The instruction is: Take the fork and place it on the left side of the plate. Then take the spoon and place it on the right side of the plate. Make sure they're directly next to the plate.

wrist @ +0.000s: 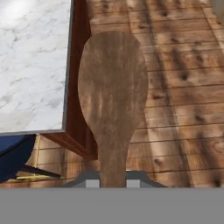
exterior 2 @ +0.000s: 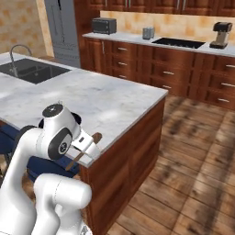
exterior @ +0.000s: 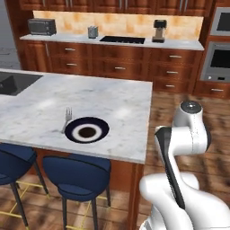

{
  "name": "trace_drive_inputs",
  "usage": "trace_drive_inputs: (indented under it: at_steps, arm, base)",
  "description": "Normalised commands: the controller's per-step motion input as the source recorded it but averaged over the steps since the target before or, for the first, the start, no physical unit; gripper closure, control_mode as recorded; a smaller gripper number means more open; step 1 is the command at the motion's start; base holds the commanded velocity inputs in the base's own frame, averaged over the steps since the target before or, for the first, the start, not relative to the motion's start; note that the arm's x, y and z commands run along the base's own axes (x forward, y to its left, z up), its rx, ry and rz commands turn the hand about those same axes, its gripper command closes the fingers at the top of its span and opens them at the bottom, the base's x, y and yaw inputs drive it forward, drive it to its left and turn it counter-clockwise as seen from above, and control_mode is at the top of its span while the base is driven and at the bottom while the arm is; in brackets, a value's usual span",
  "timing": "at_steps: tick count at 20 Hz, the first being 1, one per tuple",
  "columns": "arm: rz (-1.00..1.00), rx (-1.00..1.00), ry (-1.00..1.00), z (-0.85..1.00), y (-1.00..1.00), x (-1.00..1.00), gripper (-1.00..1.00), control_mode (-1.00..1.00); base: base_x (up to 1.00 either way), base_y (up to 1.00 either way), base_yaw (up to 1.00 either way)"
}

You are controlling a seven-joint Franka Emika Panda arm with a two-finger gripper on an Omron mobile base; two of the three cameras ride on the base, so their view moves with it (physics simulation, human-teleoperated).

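We hold the spoon [wrist: 113,100] by its handle in the nearly closed end effector [exterior 2: 89,148], off the desk's [exterior: 112,103] near corner, bowl pointing ahead over the wooden floor [wrist: 183,87]. The plate [exterior: 86,130] lies on the desk, off to the spoon's left, with the fork [exterior: 67,117] already touching its left rim. The arm is folded low beside the desk; our spoon must travel to the plate's bare right side.

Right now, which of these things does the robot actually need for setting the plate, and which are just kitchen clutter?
Needed:
- fork, lying on the counter by the plate's left side
- plate
- spoon, held in the shut tool, off the counter's edge, above the floor

Just there:
- toaster oven
- coffee machine
- sink
- stools
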Motion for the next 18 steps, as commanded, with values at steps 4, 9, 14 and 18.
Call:
trace_drive_inputs:
  at_steps: [4, 9, 14, 18]
  arm:
    - [0.00, 0.00, 0.00, 0.00, 0.00, 0.00, 1.00, 1.00]
    - [0.00, 0.00, 0.00, 0.00, 0.00, 0.00, 1.00, 1.00]
    - [0.00, 0.00, 0.00, 0.00, 0.00, 0.00, 1.00, 1.00]
    - [0.00, 0.00, 0.00, 0.00, 0.00, 0.00, 1.00, 1.00]
  base:
    - [0.00, 0.54, -0.04]
    - [0.00, 0.49, -0.03]
    - [0.00, 0.45, -0.02]
    - [0.00, 0.51, -0.02]
